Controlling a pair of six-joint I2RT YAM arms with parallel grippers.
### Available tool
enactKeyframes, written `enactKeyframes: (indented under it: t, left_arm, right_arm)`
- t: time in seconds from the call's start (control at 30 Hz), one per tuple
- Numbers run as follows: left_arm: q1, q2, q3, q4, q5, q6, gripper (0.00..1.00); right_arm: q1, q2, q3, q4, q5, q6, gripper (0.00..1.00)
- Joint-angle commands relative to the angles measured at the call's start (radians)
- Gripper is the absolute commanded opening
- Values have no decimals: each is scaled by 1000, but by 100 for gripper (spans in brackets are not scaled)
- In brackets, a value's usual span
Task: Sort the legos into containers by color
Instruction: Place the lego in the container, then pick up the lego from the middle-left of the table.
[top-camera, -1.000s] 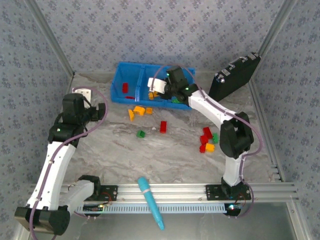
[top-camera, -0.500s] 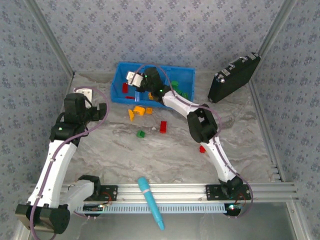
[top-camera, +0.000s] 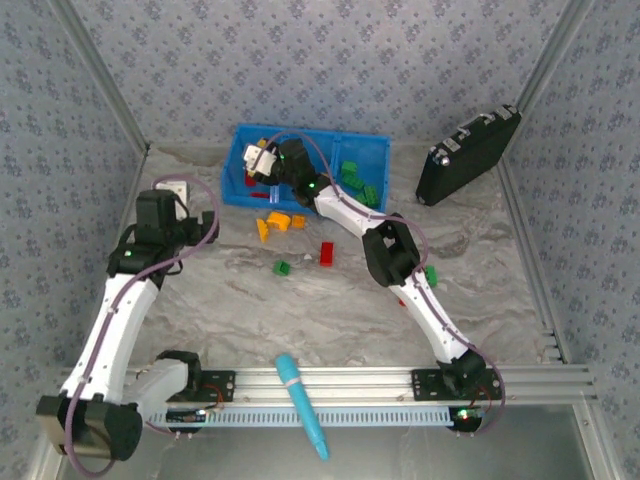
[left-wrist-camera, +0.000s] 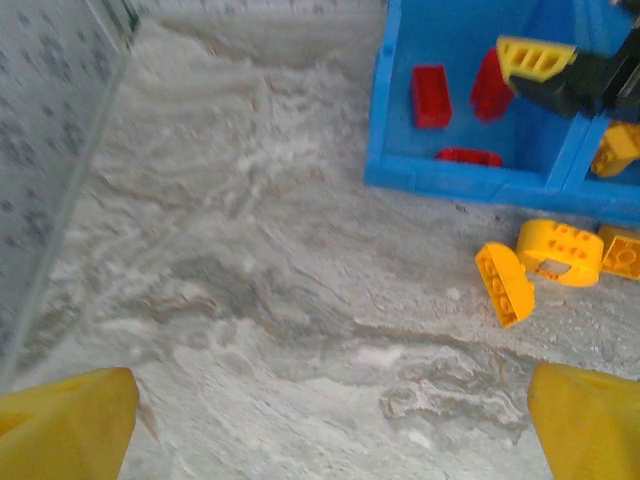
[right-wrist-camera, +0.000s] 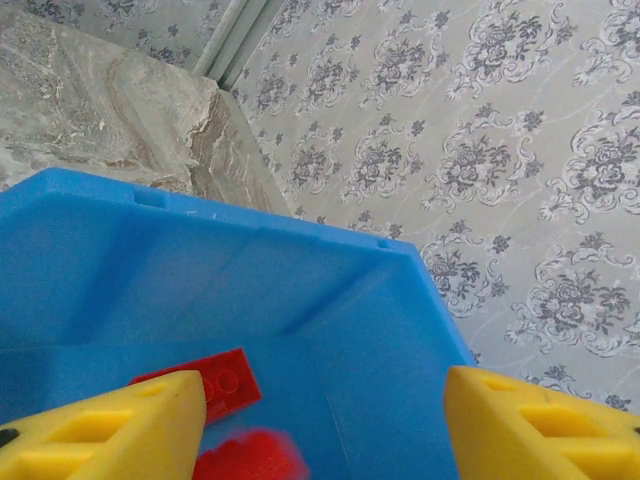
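**A:** Looking from overhead, where is the right gripper (top-camera: 262, 160)?

**B:** Above the left compartment of the blue bin (top-camera: 378, 150). Its arm crosses the bin's front wall and hides most of the middle compartment.

**A:** How do its fingers stand?

**B:** From above they are too small to judge. In its own wrist view both yellow fingertips (right-wrist-camera: 110, 430) are spread apart, pinching nothing. Under them a flat red brick (right-wrist-camera: 205, 380) lies on the bin floor. A red blur (right-wrist-camera: 245, 455) sits just beside one fingertip, and I cannot tell its shape.

**A:** And the left gripper (left-wrist-camera: 325, 430)?

**B:** It is left of the bin, well apart from it. Both fingertips are cut off at the frame's bottom corners, spread wide over the bare table (left-wrist-camera: 230, 250).

**A:** What does that wrist view show better?

**B:** Three red bricks (left-wrist-camera: 431, 95) in the bin's left compartment, which look like small specks from overhead. An orange piece (left-wrist-camera: 615, 148) in the middle compartment is cut off by the frame edge.

**A:** Which bricks are loose?

**B:** Orange bricks (top-camera: 280, 222) lie just in front of the bin. A red one (top-camera: 326, 253) and a green one (top-camera: 283, 267) lie farther forward. Another green brick (top-camera: 430, 275) peeks out from behind the right arm. Several green bricks (top-camera: 355, 180) lie in the bin's right compartment.

**A:** Anything else?

**B:** A black case (top-camera: 468, 152) stands to the right of the bin.
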Motion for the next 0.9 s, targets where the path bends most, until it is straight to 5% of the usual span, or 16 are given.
enactKeyframes:
  t: [0.0,0.13,0.33,0.67,0.87]
  left_arm:
    - [5,69,-62,42,93,-145,100]
    - [-34,187,-66,106,134,-262,99]
    - [-133,411,16,151,100,-307,97]
    - [-150,675,150,214,183,-428,94]
    - [-179,767,215,220,198,-446,92]
  right_arm:
    - [6,-43,2,42,16,-10,72]
    - [-11,-196,-176,155,26,63,99]
    - [-51,-535,-526,202,-145,194,99]
    - [-45,-829,-548,-577,15,266,99]
    - [-62,-960,-761,-560,80,371,99]
